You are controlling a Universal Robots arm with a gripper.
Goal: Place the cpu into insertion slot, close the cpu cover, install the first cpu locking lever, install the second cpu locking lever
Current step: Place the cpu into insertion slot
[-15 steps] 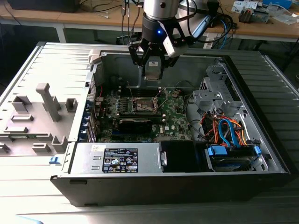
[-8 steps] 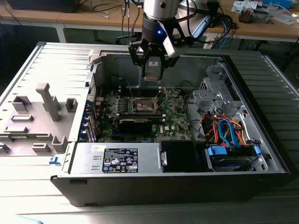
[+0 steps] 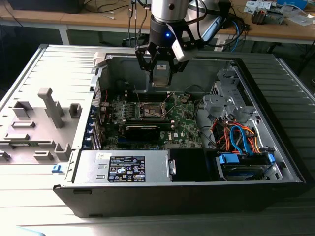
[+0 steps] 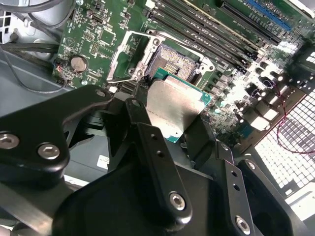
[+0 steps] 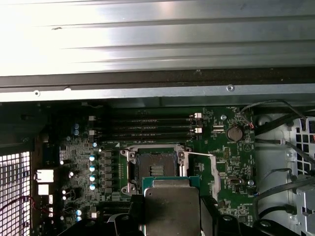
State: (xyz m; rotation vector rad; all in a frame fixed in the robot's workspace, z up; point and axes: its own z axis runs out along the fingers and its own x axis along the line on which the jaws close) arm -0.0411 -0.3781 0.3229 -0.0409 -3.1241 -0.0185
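Exterior view: the arm drops in from the top edge, wrist pointing straight down, jaws hanging inside the open computer case [image 3: 275, 147]. They sit above the green motherboard [image 3: 184, 125]. The insertion slot [image 3: 152, 111] lies below the jaws, a touch toward the exterior view's left. Clear air shows between the two.

Second wrist view: the jaws are pinching the cpu [image 4: 174, 105] by two opposite edges, its silvery top facing the camera. The insertion slot [image 4: 174, 61] is bare, with dark contacts showing. It lies just past the chip's free edge, and that edge laps over the socket's near rim in the picture. The cpu cover [image 4: 117, 59] stands swung open at one side of the slot, out of the chip's way.

First wrist view: the cpu [image 5: 172, 206] hangs flat, with a black finger [image 5: 135, 214] on either side. Its edges run about parallel to the rim of the insertion slot [image 5: 155, 167]. The slot is ahead of the chip and a little to one side, not squarely under it. Judgement: chip not yet seated, so the placing step is in hand.
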